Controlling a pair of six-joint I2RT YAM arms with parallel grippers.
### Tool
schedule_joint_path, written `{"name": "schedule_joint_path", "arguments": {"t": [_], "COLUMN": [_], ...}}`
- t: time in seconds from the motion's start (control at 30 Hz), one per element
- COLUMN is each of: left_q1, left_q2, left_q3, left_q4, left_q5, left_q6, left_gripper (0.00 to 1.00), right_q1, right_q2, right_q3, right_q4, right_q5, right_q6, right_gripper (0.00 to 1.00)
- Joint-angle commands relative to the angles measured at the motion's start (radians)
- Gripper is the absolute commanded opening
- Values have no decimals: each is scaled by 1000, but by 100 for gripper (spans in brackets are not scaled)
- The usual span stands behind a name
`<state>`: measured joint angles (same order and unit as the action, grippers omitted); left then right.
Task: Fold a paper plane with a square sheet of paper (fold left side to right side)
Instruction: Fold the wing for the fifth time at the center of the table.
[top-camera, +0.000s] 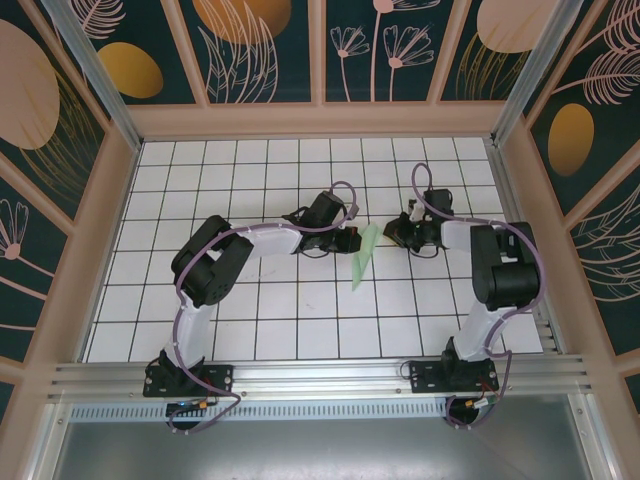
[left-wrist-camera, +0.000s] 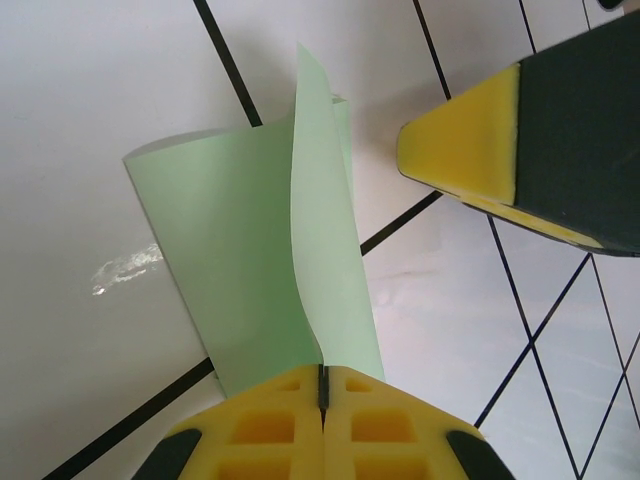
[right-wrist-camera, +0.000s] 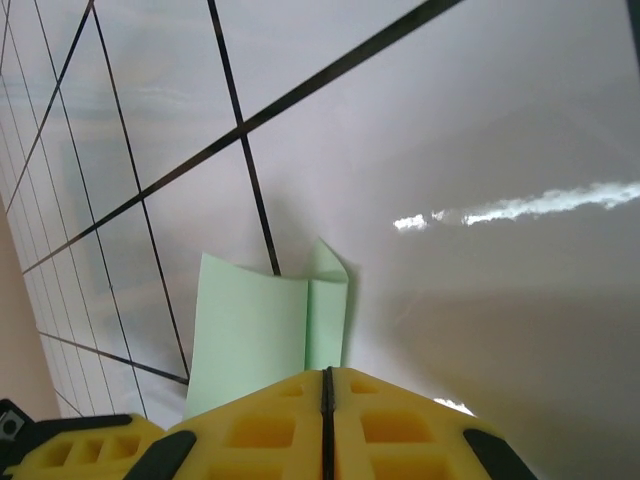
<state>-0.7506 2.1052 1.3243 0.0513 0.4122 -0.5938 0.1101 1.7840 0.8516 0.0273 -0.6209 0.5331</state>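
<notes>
A white gridded worktop (top-camera: 200, 300), walled by teal panels (top-camera: 270, 50) with leaf motifs, is carrying the scene. The sheet of paper (top-camera: 362, 257), pale green and already narrowed to a slim shape, is lying near the centre, its length running from about 1 o'clock to 7 o'clock. The left tool (top-camera: 346, 240) is reaching in from 9 o'clock of the sheet's far end. In its wrist view the pads (left-wrist-camera: 270, 420) are pressing together, and an upstanding flap is running down into the seam between them, so this tool is gripping the paper. The right tool (top-camera: 394, 235) is sitting at 3 o'clock, just beside the sheet, its pads likewise meeting; whether any layer is being caught there cannot be told. Judged risks: with one flap being held alone, a sideways pull is likely to be dragging the loose layers across the glossy surface and skewing the crease. The thin paper may be tearing at the pinch, and the two tools, working so near one another, are risking a knock.
</notes>
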Motion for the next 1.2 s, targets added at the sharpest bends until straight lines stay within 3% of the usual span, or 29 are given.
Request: {"name": "schedule_joint_path", "arguments": {"t": [0.0,1.17], "left_q1": [11,10], "left_q2": [22,32], "left_q3": [23,47], "left_q4": [-16,-35], "left_q5": [13,10], "left_q6": [24,35], "left_gripper": [4,4], "right_q1": [-7,17], "right_q2": [35,121], "right_q3": [31,123], "right_q4": [16,-33], "right_q5": [-3,-9], "right_q6": [9,-19], "right_gripper": [11,10]}}
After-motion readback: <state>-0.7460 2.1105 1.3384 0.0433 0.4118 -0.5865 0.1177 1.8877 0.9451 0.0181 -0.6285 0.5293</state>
